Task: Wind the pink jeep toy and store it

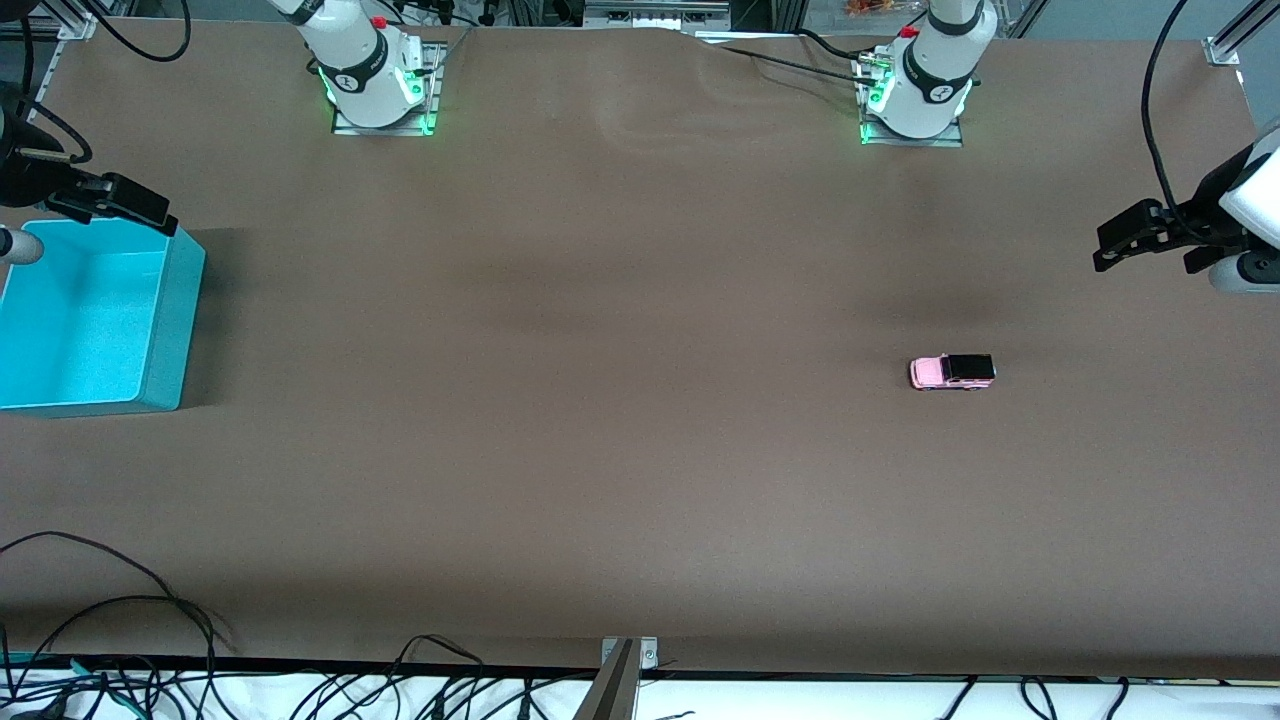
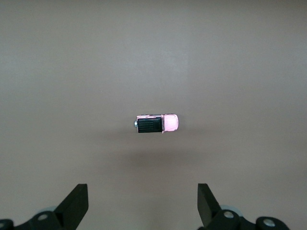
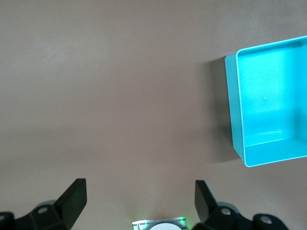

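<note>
The pink jeep toy (image 1: pixel 952 371) stands on its wheels on the brown table, toward the left arm's end. It also shows in the left wrist view (image 2: pixel 156 123), ahead of the fingers and apart from them. My left gripper (image 1: pixel 1105 248) hangs open and empty above the bare table at that end; its fingers (image 2: pixel 76 201) stand wide apart. The turquoise bin (image 1: pixel 170 300) sits empty at the right arm's end and shows in the right wrist view (image 3: pixel 235 105). My right gripper (image 1: pixel 140 205) hangs open and empty over the bare table beside the bin, fingers (image 3: pixel 74 199) wide apart.
The two arm bases (image 1: pixel 378 85) (image 1: pixel 915 95) stand along the table's edge farthest from the front camera. Loose black cables (image 1: pixel 120 600) lie at the table's front edge near the right arm's end. A metal bracket (image 1: pixel 625 655) sits at the middle of the front edge.
</note>
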